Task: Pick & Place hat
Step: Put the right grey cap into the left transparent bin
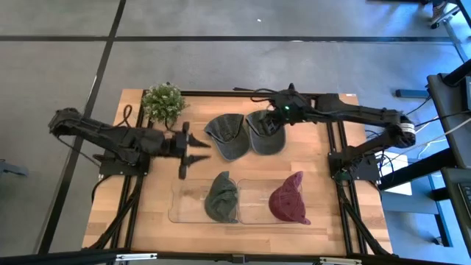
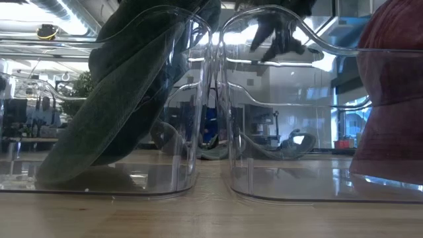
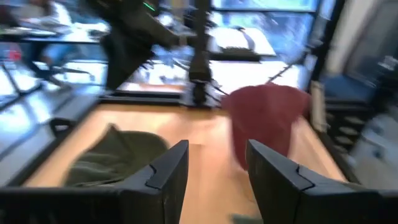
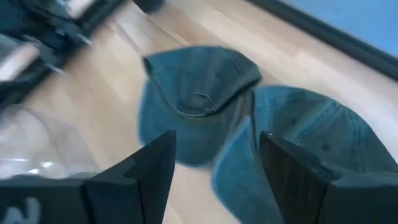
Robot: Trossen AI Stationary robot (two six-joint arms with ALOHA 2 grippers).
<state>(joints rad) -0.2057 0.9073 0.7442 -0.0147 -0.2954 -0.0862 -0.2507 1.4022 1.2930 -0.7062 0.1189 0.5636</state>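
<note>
Two grey-blue caps lie upside down, side by side, on the far middle of the table: the left cap (image 1: 226,137) (image 4: 189,99) and the right cap (image 1: 266,133) (image 4: 311,137). My right gripper (image 1: 274,118) (image 4: 214,180) hovers open above them, touching neither. My left gripper (image 1: 196,149) (image 3: 217,171) is open, level, just left of the left cap (image 3: 115,158). A dark green cap (image 1: 221,197) (image 2: 132,99) leans in the left clear bin. A maroon cap (image 1: 289,199) (image 2: 393,86) (image 3: 267,121) sits in the right bin.
Two clear plastic bins (image 1: 190,200) (image 1: 254,202) stand side by side at the table's near edge. A small potted plant (image 1: 163,101) stands at the far left corner. Bare wood shows between the caps and the bins. A black frame (image 1: 221,93) rims the table.
</note>
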